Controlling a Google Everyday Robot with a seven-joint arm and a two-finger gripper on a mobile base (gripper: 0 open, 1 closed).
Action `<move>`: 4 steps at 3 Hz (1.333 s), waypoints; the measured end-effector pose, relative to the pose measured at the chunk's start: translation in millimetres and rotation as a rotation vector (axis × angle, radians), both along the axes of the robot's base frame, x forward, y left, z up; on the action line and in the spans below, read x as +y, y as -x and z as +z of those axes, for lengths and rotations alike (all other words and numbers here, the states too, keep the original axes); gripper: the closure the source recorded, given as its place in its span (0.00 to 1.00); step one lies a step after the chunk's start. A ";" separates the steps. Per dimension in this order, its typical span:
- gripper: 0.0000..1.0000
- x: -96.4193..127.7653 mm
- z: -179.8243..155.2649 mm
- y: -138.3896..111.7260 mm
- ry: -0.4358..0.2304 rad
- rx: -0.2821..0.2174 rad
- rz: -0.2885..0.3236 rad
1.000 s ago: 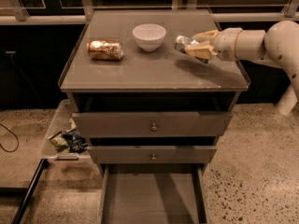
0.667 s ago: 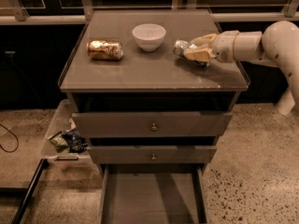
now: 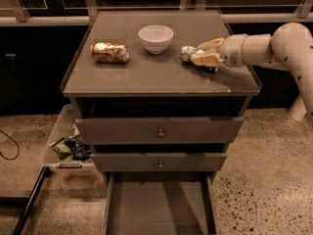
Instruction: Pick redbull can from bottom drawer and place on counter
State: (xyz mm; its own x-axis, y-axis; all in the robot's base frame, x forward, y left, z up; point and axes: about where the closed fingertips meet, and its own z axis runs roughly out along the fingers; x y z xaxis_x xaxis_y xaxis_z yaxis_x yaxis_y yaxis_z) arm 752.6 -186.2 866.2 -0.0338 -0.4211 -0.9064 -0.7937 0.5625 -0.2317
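Grey-brown counter (image 3: 146, 80) is spreading out beneath my claw (image 3: 198, 53), which is reaching in low over its right side. The bottom drawer (image 3: 159, 207) is standing open well below and to the left. A white bowl (image 3: 156, 38) is sitting left of the claw, with a gold-orange can (image 3: 110, 52) lying farther left. My fingers are letting go of the silver redbull can (image 3: 187, 53), low on the counter.
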 end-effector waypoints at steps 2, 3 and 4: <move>0.34 0.1 0.0 0.0 0.000 0.000 0.000; 0.11 0.1 0.0 0.0 0.000 0.000 0.000; 0.00 0.1 0.0 0.0 0.000 0.000 0.000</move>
